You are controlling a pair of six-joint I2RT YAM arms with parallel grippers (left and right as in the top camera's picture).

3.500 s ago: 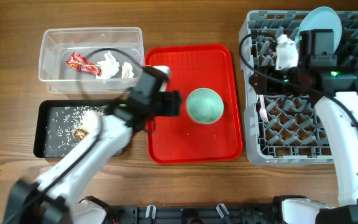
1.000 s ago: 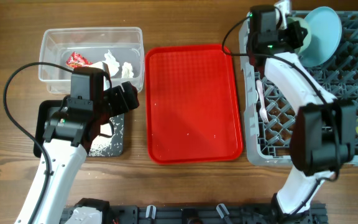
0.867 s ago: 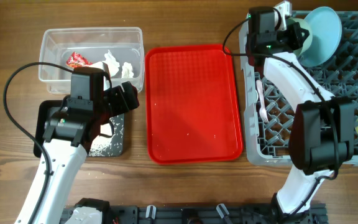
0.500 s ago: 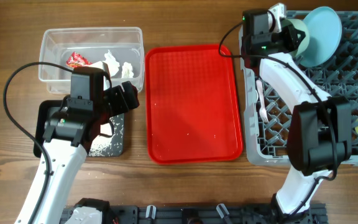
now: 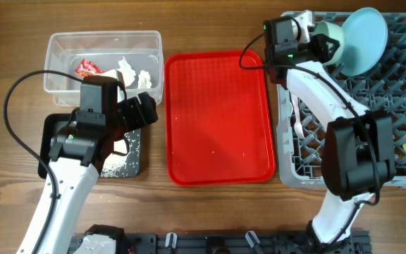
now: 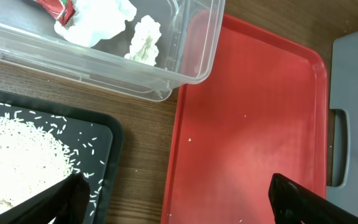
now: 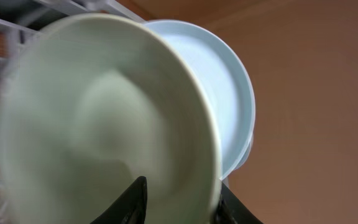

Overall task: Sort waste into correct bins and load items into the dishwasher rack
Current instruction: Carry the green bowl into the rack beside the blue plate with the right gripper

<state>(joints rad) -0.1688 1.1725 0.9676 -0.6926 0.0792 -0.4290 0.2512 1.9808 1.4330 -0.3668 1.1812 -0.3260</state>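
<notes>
Releasing pale green bowl (image 7: pixel 98 124) rim, right end effector (image 7: pixel 179 191) (wrist view)

Two slim robot arms. The left arm (image 5: pixel 65 187) has smooth white shells and boxy black joints, with a thin black cable (image 5: pixel 9 113) looping alongside. The right arm (image 5: pixel 323 81) matches, white with black joints and a shorter black wire (image 5: pixel 244 56). The left hand (image 5: pixel 145 111) and right hand (image 5: pixel 323 44) are black.
</notes>
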